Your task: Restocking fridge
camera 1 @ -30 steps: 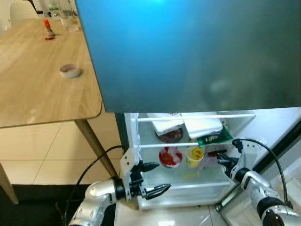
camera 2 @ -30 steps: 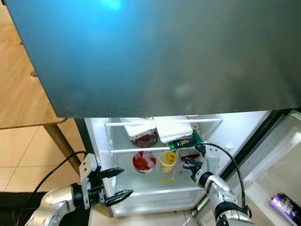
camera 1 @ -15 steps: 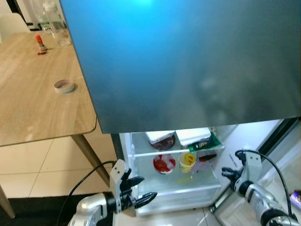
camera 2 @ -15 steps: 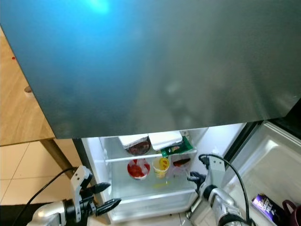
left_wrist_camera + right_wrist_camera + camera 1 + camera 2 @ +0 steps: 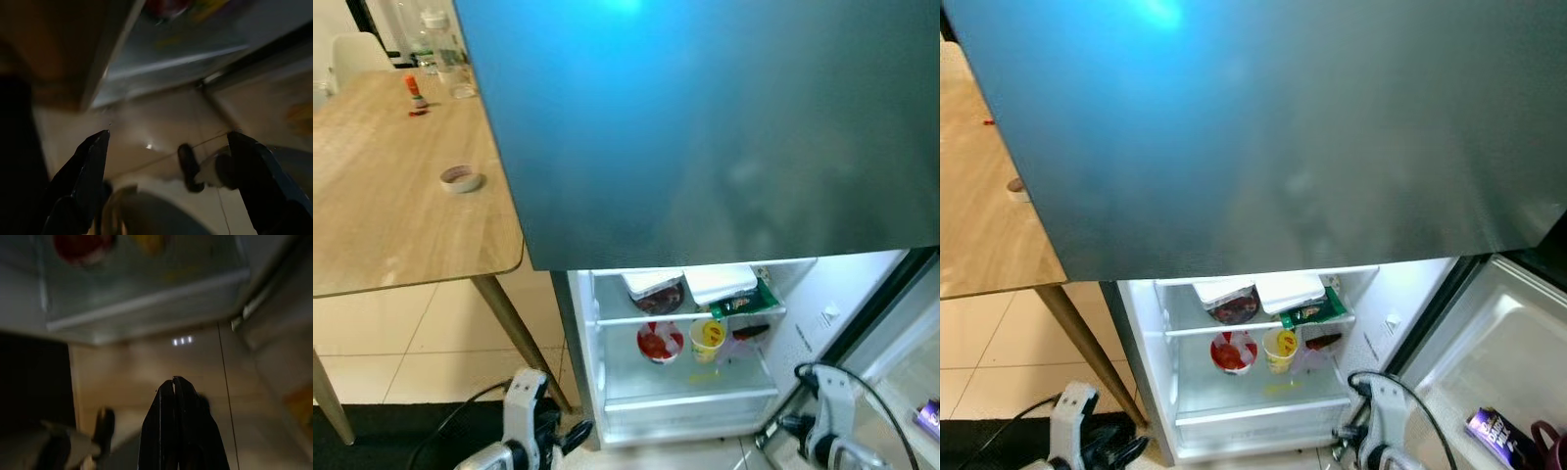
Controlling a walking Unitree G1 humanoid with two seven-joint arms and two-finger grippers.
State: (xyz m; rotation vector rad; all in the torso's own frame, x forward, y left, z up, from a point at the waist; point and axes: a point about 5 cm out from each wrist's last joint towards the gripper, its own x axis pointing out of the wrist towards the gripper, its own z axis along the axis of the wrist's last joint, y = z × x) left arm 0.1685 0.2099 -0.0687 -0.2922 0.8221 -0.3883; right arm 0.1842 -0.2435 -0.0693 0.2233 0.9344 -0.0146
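Note:
The fridge [image 5: 705, 127] stands open in front of me, its lit lower compartment showing under a wide blue-grey panel. On the upper shelf lie two white containers [image 5: 722, 282] and a green packet [image 5: 744, 302]. Below stand a red cup [image 5: 660, 342] and a yellow cup [image 5: 708, 337], with a dark item [image 5: 751, 332] beside them. My left gripper [image 5: 169, 133] hangs low by the fridge's left bottom corner [image 5: 570, 439], open and empty. My right gripper [image 5: 172, 380] is shut with nothing in it, low by the right bottom corner [image 5: 781, 425].
A wooden table [image 5: 391, 215] stands to the left, carrying a tape roll [image 5: 461, 178], a small red bottle [image 5: 415, 93] and clear bottles [image 5: 440, 39]. One table leg [image 5: 514, 328] slants down near the fridge. The fridge door shelf at right holds a purple packet [image 5: 1492, 428].
Both grippers have pulled back from the fridge shelf and dropped toward the floor. The camera has shifted, so the fridge interior looks smaller and farther.

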